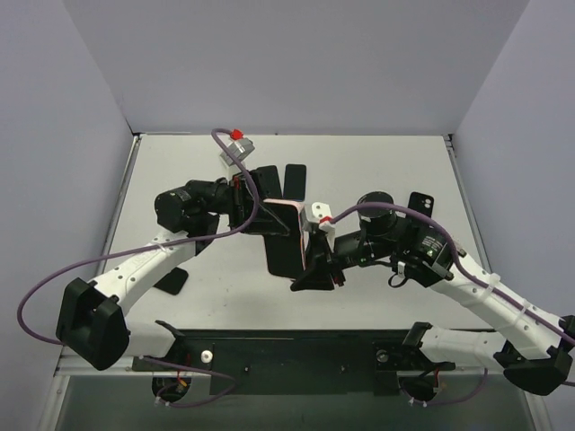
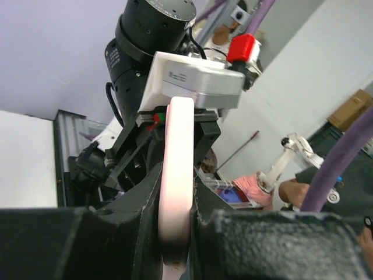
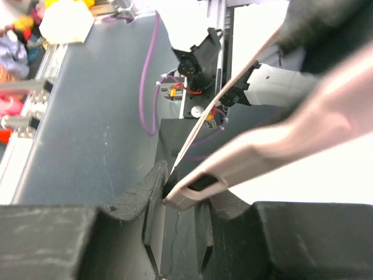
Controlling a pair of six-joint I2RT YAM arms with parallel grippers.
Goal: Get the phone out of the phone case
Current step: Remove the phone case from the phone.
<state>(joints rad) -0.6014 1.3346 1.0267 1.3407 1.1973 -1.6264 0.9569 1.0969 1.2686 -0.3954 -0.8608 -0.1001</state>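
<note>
The phone case (image 1: 300, 224) is pale pink and is held off the table between both arms. The phone (image 1: 280, 250) shows as a black slab lying against it. My left gripper (image 1: 268, 203) is shut on one edge of the case (image 2: 177, 175), which stands upright between its fingers. My right gripper (image 1: 313, 262) is shut on a corner of the case (image 3: 195, 186), by a slot cut-out. In the right wrist view a thin pale edge (image 3: 217, 105) runs off at an angle from that corner; I cannot tell whether it is the phone's.
The white table (image 1: 377, 171) is walled on three sides. A small black object (image 1: 171, 280) lies on it beside the left arm. The black base rail (image 1: 296, 355) runs along the near edge. The right arm's camera housing (image 2: 192, 81) sits close ahead of the left gripper.
</note>
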